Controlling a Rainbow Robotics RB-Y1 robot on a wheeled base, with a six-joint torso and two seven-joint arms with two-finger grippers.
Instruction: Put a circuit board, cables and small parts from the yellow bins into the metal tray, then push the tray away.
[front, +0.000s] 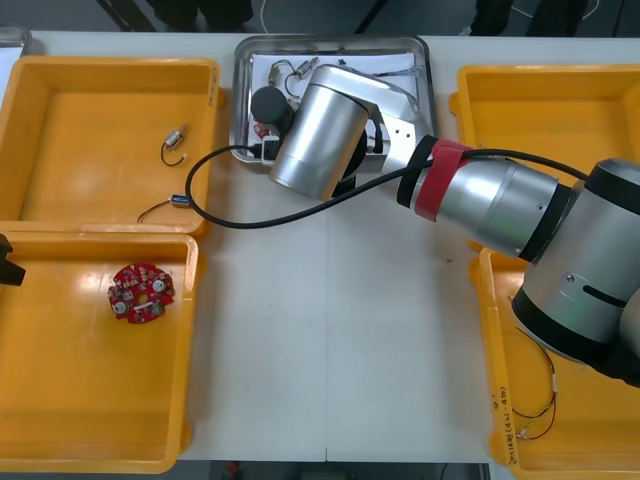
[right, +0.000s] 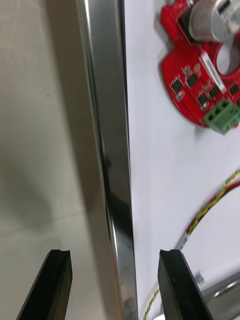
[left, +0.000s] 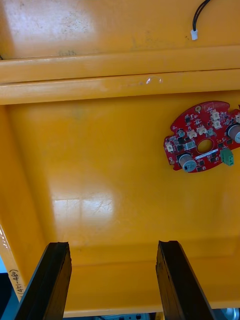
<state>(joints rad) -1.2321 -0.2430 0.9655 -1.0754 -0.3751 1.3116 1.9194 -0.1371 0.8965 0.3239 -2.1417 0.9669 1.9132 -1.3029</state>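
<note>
The metal tray (front: 241, 90) sits far up the table, holding a circuit board (right: 200, 90). The right gripper (right: 114, 255), fingers apart, stands over its rim. The left gripper (left: 114, 245) waits, spread wide, over a yellow bin (left: 100, 150).

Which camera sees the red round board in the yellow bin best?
The left wrist view: the circuit board lies close and plain beyond the open left gripper. The front view shows it small, in the near left yellow bin. The right wrist view, its open right gripper over the metal tray's rim, shows another board.
</note>
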